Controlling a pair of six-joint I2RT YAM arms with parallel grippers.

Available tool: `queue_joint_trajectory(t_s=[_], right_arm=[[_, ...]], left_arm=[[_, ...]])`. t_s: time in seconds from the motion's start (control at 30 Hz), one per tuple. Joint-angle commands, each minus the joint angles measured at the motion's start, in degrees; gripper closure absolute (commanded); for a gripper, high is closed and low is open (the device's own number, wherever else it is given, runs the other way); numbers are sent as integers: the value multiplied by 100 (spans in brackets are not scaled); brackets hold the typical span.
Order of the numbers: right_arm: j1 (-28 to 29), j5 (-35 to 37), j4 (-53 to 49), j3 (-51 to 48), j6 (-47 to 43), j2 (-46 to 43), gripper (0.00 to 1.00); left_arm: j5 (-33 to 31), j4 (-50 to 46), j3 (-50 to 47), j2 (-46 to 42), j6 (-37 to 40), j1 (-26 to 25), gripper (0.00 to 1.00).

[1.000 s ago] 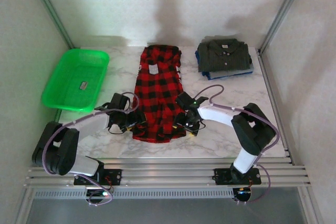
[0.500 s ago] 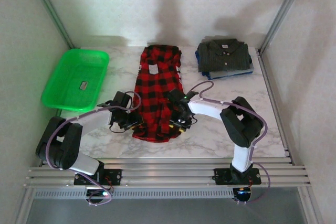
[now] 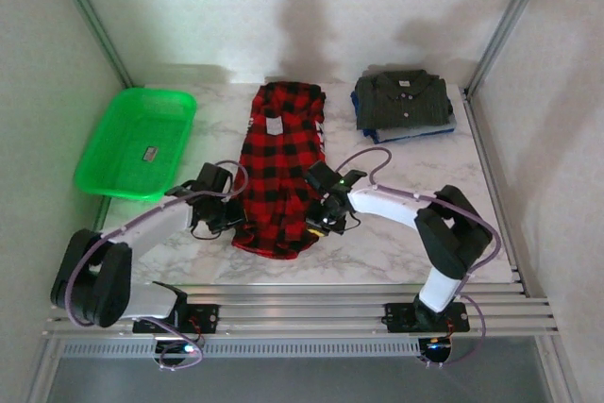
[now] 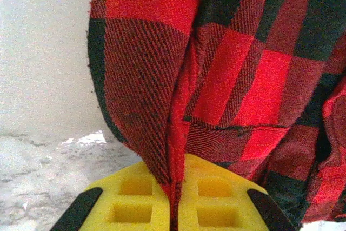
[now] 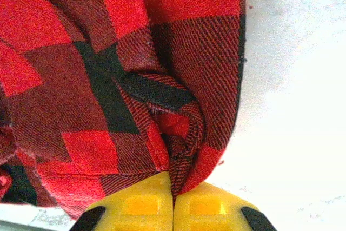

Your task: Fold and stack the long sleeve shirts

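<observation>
Partly done: clamps the near corners of the flat plaid shirt [image 3: 283, 162], right of the green basket [image 3: 94, 153], in left gripper [image 3: 238, 226] and right gripper [image 3: 316, 225], grey shirt [image 3: 404, 99] already folded farther right.

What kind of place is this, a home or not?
Probably a robot test cell, not a home: a left arm and a right arm bolted to an aluminium rail, a marble-patterned table inside white walls, and a plaid shirt laid out for folding.
</observation>
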Motion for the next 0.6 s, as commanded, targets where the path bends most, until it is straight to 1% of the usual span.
queue_joint_trajectory(t_s=[0.0,0.13,0.23,0.37,0.47,0.57], right_arm=[[297,-171,-204,-207,216,-275,99],[617,-205,-182,-143,494,-511,100],[637,-46,-372,164,504,-695,100],[411,8,-738,795,135,-663,100],[99,-32,-1021,1318,-190,-524,100],[-269,-168,-1070,1707,-396,-398,100]], left_arm=[[-85,-509,-11,-473,-145,-59,98],[39,-956,63,-1053,-208,-81,98],[203,-1104,231,-1270,-255,-81,98],[459,-1072,732,-1096,-265,-8,98],[649,-1020,1194,-762,-205,204,99],[836,-861,1636,-363,-155,461,99]])
